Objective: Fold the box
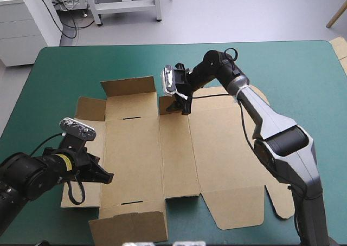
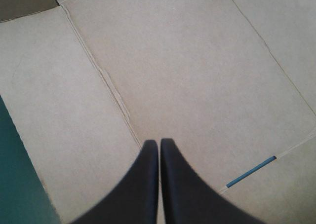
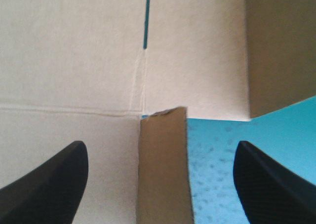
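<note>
Bottom left of the high view: left gripper, black fingers pressed together into one point and holding nothing. In its wrist view the left gripper sat over bare board just beside a crease. Could not tell whether the tips touched the sheet.

Centre of frame: the cut sheet of brown board, the box, lay mostly flat on the teal-green table cover. The near end flap at bottom centre-left was raised. The far end flap at upper centre-left was also raised.

Upper centre: right gripper, fingers spread wide and gripping nothing. The right gripper straddled a small upright brown tab, apart from it on both sides. The same tab stood at the sheet's far edge.

Upper right, at the table's edge: a strip of more board.

Risks, as judged:
- The fingers might shut off-centre on the tab and buckle it, rather than turning it on its crease.
- The sheet might slide or lift when the tab is pulled, since nothing was clearly pinning it.
- The raised end flaps looked untucked and might drop back flat.

Count:
- Two arms and two grippers.
- One box sheet.
- Four raised pieces: two end flaps and two tabs.
- Two slots in the high view, the near slot and the far slot.
</note>
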Robot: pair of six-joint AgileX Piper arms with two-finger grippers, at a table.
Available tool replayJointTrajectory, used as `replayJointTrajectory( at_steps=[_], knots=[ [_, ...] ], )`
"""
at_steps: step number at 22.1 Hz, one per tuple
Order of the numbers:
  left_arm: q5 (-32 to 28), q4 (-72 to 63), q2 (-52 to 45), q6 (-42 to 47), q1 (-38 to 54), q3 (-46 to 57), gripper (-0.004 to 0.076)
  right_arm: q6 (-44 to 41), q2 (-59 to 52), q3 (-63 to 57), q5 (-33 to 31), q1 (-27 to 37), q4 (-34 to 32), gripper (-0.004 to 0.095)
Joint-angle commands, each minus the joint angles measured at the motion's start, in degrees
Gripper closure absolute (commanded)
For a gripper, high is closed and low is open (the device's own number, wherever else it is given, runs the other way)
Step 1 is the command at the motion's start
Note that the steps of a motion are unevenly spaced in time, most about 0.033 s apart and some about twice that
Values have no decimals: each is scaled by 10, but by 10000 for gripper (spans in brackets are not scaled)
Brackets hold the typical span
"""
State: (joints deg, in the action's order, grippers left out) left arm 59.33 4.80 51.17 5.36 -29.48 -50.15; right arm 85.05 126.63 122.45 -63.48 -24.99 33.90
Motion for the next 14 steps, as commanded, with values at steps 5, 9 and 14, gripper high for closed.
replayJointTrajectory(
  at_steps=[5, 9, 14],
  knots=[
    [-15, 0, -4, 6, -4, -18, 731, -301, -137, 68, -1, 0, -88, 399],
    [-15, 1, -4, 2, -4, -18, 731, -444, -176, 69, -35, 0, -268, 663],
    [-21, 4, -4, -2, -4, -18, 731, -716, -206, 68, -35, 2, -506, 927]
  ],
)
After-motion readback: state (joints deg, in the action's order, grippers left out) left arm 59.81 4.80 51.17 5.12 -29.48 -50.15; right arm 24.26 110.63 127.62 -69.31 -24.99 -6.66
